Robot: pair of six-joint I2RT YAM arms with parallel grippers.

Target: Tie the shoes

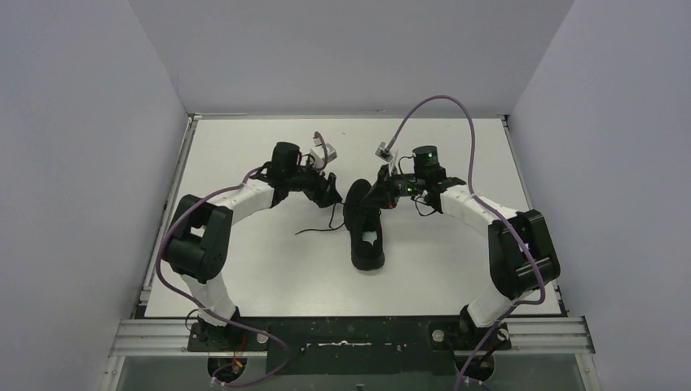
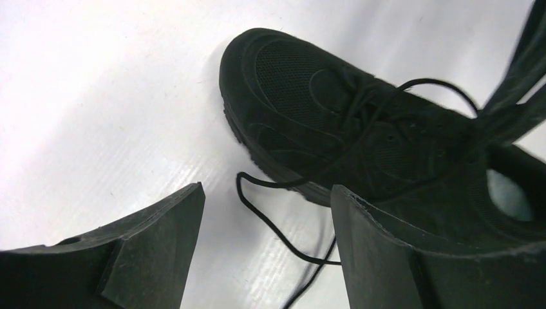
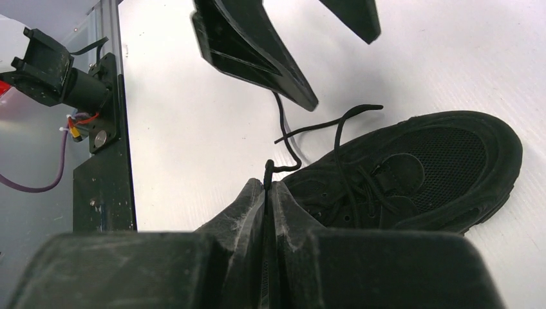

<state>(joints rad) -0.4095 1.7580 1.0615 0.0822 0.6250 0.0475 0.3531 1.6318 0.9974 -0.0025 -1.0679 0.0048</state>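
Currently your left pincer stands wide open and empty, just beside the toe of the black sneaker. The sneaker lies near the middle of the white counter, toe pointing away from you. Your right pincer is clamped on a thin lace, close against the sneaker.

No text, brand or number can be read on the shoe or elsewhere.
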